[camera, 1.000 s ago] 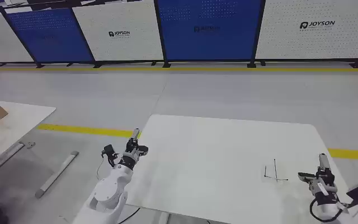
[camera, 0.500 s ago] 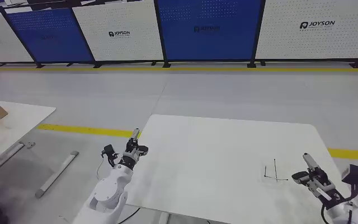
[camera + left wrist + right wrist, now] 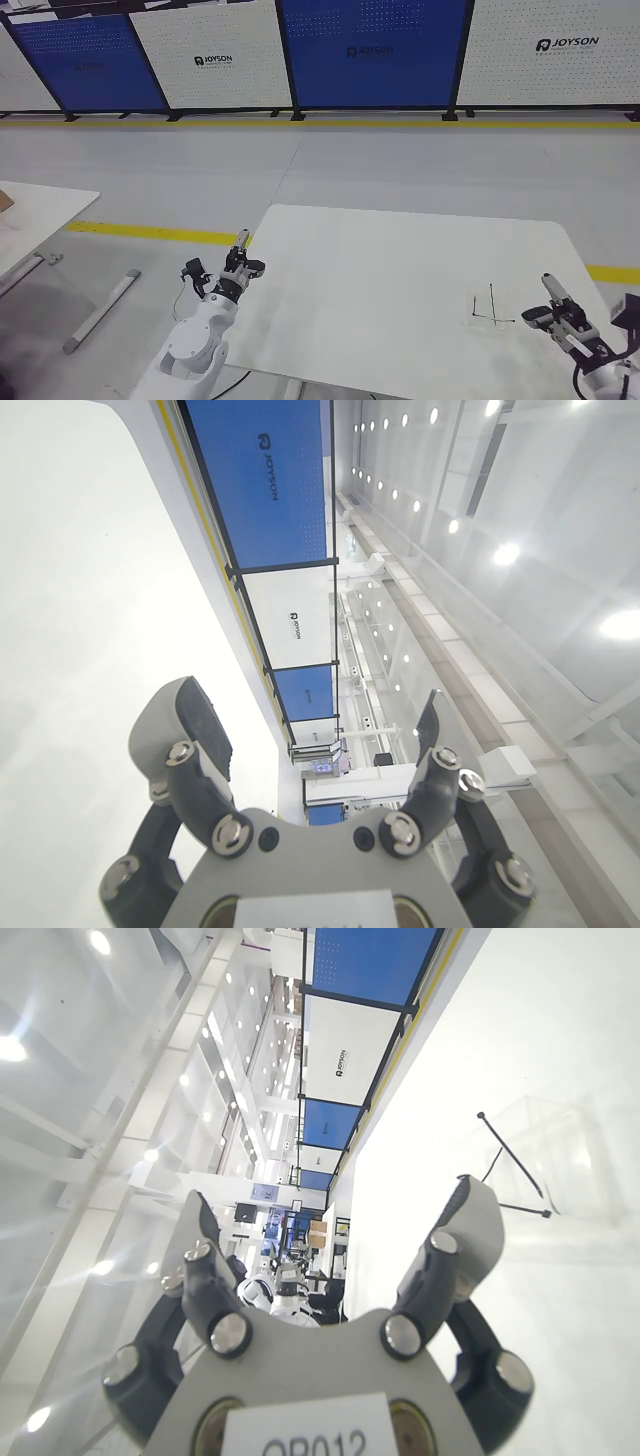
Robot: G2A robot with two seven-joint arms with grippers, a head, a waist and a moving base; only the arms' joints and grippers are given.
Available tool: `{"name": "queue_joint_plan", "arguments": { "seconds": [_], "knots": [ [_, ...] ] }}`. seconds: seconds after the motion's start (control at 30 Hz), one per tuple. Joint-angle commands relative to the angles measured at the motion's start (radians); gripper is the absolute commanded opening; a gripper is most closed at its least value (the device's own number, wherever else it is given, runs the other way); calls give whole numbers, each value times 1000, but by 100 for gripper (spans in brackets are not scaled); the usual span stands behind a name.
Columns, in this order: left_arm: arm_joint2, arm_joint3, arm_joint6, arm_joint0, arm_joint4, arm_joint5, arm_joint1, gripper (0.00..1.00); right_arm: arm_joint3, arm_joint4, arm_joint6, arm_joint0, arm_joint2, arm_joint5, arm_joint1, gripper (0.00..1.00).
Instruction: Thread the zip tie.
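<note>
Right end effector (image 3: 333, 1187), left end effector (image 3: 310, 686) agape; zip ties (image 3: 510, 1153) by clear box (image 3: 575, 1143).

The right pincer (image 3: 541, 299) has swung nearer the zip ties (image 3: 491, 300).

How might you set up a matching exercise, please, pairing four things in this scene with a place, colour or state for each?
Things:
1. left gripper
2. right gripper
3. zip ties
4. table

Descriptions:
A. thin and black, lying loose
B. white, flat top
C. jaws open, at the table's left edge
D. jaws open, close to the zip ties on the right side

Pairs: 1-C, 2-D, 3-A, 4-B
</note>
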Motion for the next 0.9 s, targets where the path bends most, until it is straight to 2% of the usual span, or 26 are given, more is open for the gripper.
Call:
{"name": "queue_joint_plan", "arguments": {
  "seconds": [0.0,0.13,0.37,0.87],
  "knots": [
    [0,0,0,0,0,0,0,100,19,-29,109,24,11,29,9,100],
    [0,0,0,0,0,0,0,100,39,-100,284,75,43,53,30,100],
    [0,0,0,0,0,0,0,100,60,-156,402,130,54,16,47,100],
    [0,0,0,0,0,0,0,100,60,-156,402,130,54,16,47,100]
  ]
}}
